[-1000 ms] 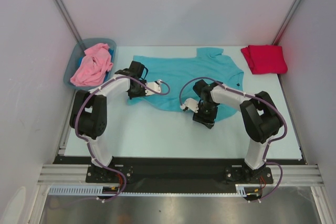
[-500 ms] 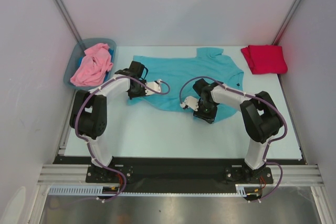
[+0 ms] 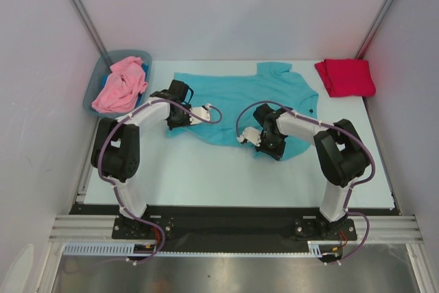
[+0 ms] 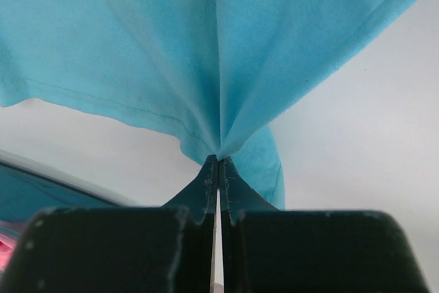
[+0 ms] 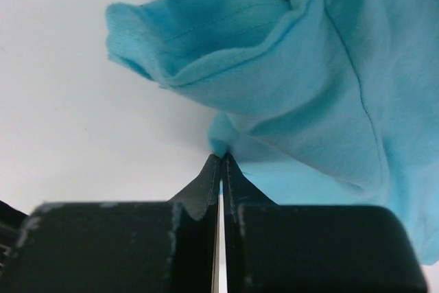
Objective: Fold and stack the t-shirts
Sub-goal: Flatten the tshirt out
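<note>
Lying spread across the far middle of the surface (image 3: 206, 176): teal t-shirt (image 3: 254, 97), collar toward the right. Left claw (image 4: 218, 159) fully closed, tips pinching a gather of cloth at the shirt's near left hem. Right claw (image 5: 221, 157) closed likewise, tips nipping a fold of teal cloth at the near right side, beside a rumpled edge. Red t-shirt (image 3: 345, 77) folded, far right corner. Pink t-shirt (image 3: 120, 86) heaped in grey-blue bin (image 3: 94, 80), far left.

Bare pale surface (image 3: 219, 176) is stretching along the near side. A grey-blue plastic bin (image 3: 92, 92) is blocking the far-left corner, a folded crimson t-shirt (image 3: 345, 77) the far-right.
</note>
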Tool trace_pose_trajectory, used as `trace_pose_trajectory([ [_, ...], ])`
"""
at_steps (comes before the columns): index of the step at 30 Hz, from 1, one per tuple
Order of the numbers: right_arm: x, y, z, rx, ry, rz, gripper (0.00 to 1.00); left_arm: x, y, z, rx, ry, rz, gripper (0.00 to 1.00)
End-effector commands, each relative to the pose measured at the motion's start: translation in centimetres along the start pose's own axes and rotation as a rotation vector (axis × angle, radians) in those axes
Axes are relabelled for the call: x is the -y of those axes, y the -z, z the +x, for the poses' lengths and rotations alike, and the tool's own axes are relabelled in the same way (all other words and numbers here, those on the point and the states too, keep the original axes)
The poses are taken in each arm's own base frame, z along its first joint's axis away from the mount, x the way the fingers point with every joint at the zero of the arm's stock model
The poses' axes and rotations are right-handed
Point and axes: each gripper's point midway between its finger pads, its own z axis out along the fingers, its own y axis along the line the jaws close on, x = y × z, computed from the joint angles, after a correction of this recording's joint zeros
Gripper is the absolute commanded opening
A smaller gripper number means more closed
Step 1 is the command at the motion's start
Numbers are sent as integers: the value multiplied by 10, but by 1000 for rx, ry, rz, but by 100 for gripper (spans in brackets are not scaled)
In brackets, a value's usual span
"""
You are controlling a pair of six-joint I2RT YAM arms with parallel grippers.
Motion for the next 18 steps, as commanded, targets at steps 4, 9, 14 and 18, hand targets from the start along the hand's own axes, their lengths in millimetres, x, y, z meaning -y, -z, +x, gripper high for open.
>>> trace_pose_trajectory([
  [4, -1, 38, 15, -33, 35, -53, 0, -4, 18, -2, 20, -41, -25, 0],
  [9, 8, 68, 29, -38, 14, -99, 0, 13, 24, 6, 11, -87, 24, 0],
  [14, 4, 79, 55, -99, 19, -168, 0, 41, 34, 17, -4, -130, 138, 0],
  [18, 0, 82, 69, -130, 23, -203, 0, 55, 40, 24, -23, -163, 199, 1],
])
